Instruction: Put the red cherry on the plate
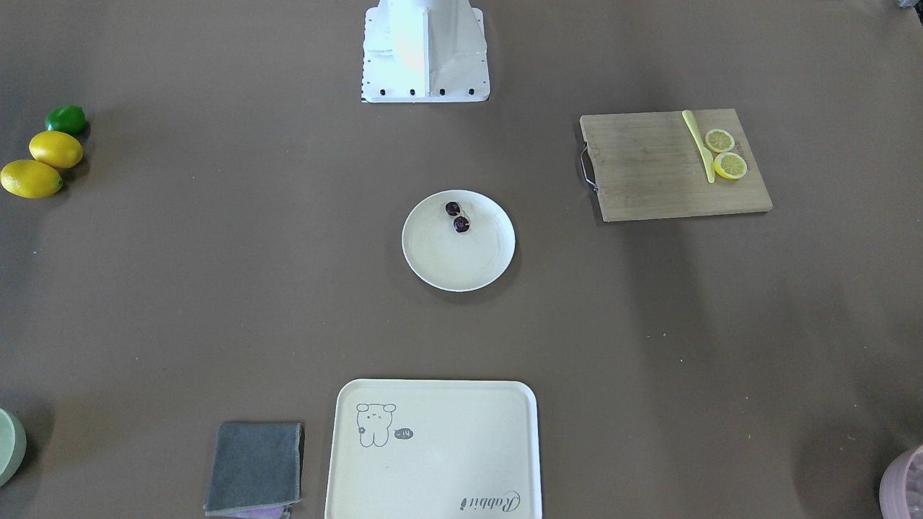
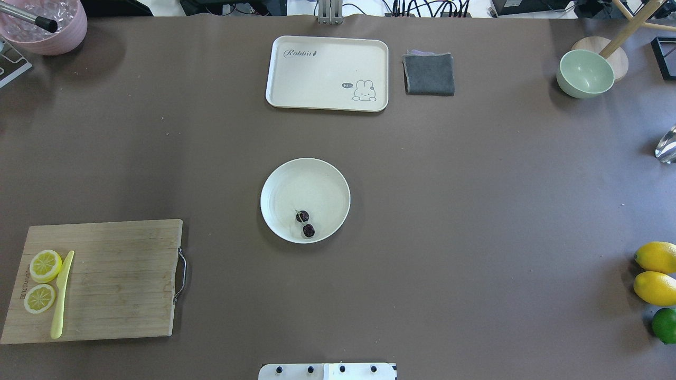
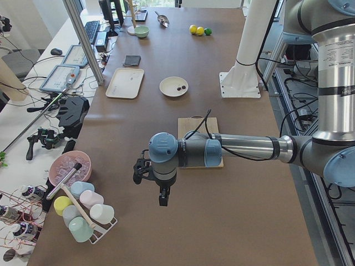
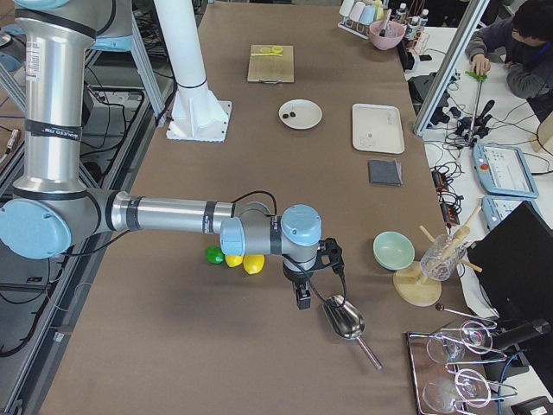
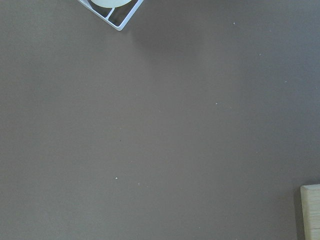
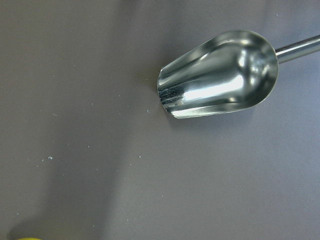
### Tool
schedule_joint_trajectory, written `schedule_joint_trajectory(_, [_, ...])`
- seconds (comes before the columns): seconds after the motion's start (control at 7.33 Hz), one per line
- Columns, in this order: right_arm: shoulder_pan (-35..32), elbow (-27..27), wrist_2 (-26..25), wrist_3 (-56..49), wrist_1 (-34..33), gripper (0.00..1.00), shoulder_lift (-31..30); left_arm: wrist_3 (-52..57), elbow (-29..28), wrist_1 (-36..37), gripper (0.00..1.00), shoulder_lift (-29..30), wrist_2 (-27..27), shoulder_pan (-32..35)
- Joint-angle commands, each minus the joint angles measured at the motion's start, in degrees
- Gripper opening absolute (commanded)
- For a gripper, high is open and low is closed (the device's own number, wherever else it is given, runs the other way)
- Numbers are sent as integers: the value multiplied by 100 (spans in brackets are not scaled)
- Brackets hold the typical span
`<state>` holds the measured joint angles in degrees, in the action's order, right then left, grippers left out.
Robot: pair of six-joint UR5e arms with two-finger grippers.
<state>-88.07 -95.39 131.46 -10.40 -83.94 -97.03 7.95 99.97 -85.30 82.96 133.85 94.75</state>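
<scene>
The cherry, a tiny joined pair, lies inside the plate at the middle of the table, near the rim on the robot's side. It looks light, smooth and apt to roll, so pinching one berry across its sides seems the best hold. Bare table lies wide around the plate. The left claw and right claw hang over the table's far ends, well away. I cannot tell how far either is open.

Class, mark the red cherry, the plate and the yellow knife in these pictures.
red cherry (image 2: 308,230): overhead exterior view, on the berry nearer the robot.
plate (image 2: 311,182): overhead exterior view, on its bare centre.
yellow knife (image 2: 62,290): overhead exterior view, at its mid-length.
</scene>
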Motion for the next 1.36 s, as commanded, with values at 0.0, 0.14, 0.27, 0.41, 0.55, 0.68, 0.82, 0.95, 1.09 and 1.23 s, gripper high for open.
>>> schedule_joint_trajectory(0.0, [0,-6,2,3,0,100,0,13,5,-4,98,1,-8,0])
schedule_joint_trajectory(0.14, [0,2,2,12,0,100,18,5,-30,-4,98,1,-16,0])
schedule_joint_trajectory(0.27, [0,-6,20,12,0,100,18,5,-13,-4,98,-7,-17,0])
schedule_joint_trajectory(0.41, [9,-6,11,12,0,100,18,5,-12,-4,98,-8,-17,0])
schedule_joint_trajectory(0.55, [43,-6,11,12,0,100,26,5,-4,-4,98,-16,-17,9])
schedule_joint_trajectory(0.68, [61,-6,11,12,0,100,35,5,-4,-4,98,-16,-17,9])
schedule_joint_trajectory(0.82, [70,-6,2,12,0,100,27,5,-4,-13,98,-16,-17,9])
schedule_joint_trajectory(0.95, [105,-6,11,12,0,100,27,5,5,-4,98,-16,-17,9])
schedule_joint_trajectory(1.09, [114,-6,2,12,0,100,27,5,5,-4,98,-16,-17,9])
schedule_joint_trajectory(1.23, [114,-6,2,12,0,100,27,5,5,-4,98,-16,-17,9])
